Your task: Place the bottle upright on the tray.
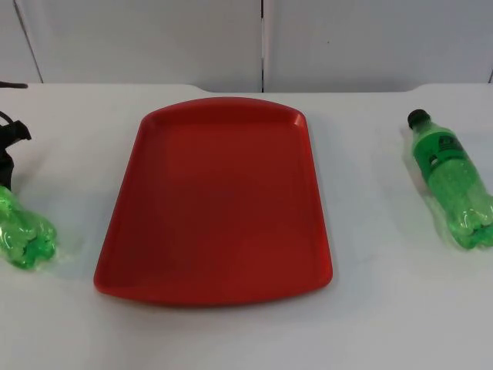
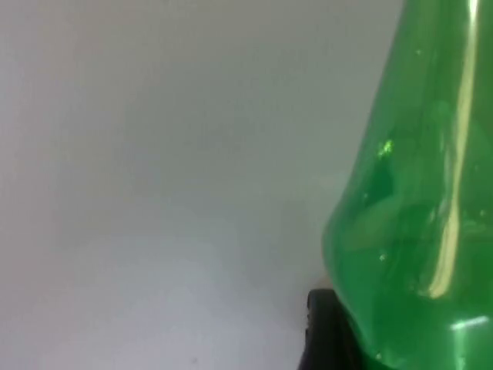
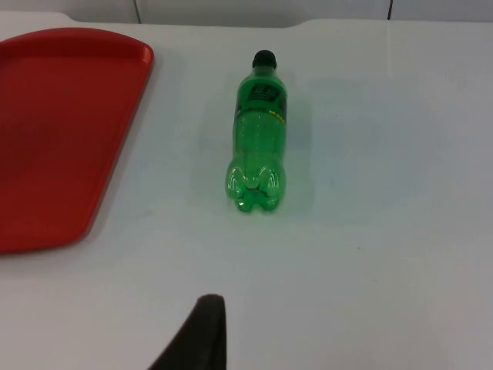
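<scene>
Green plastic lay both sides of the red tray [image 1: 216,200] — one bottle [image 1: 451,179] at 3 o'clock, another [image 1: 27,230] at 9 by the left gripper [image 1: 9,154]. Finger state: cannot tell. A shallow grip risked rolling it; the right arm waited.

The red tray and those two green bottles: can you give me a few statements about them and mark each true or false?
1. The red tray has nothing on it. True.
2. The green bottle with the black cap stands upright. False: it lies on its side on the white table.
3. That bottle is right of the tray. True.
4. The other green bottle rests on the tray. False: it is left of the tray, at the left gripper.
</scene>
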Motion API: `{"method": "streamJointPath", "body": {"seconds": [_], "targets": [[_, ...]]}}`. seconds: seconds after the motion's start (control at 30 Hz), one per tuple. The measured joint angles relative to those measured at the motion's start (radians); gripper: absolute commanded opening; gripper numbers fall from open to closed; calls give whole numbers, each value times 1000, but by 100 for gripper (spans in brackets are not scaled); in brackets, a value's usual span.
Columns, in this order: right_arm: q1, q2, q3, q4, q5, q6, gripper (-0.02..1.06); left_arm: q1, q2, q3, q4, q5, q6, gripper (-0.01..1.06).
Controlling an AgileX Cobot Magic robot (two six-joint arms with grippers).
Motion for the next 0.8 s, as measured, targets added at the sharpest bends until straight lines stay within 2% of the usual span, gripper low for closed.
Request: {"method": "streamJointPath", "body": {"seconds": [0.03, 0.5, 0.8], "targets": [[0, 0, 0, 0, 0, 0, 105, 0, 0, 0, 0, 0, 0, 0], [0, 0, 0, 0, 0, 0, 105, 0, -9, 0, -25, 25, 71, 0], [0, 0, 0, 0, 0, 0, 105, -19, -184, 0, 84, 45, 27, 0]]}}
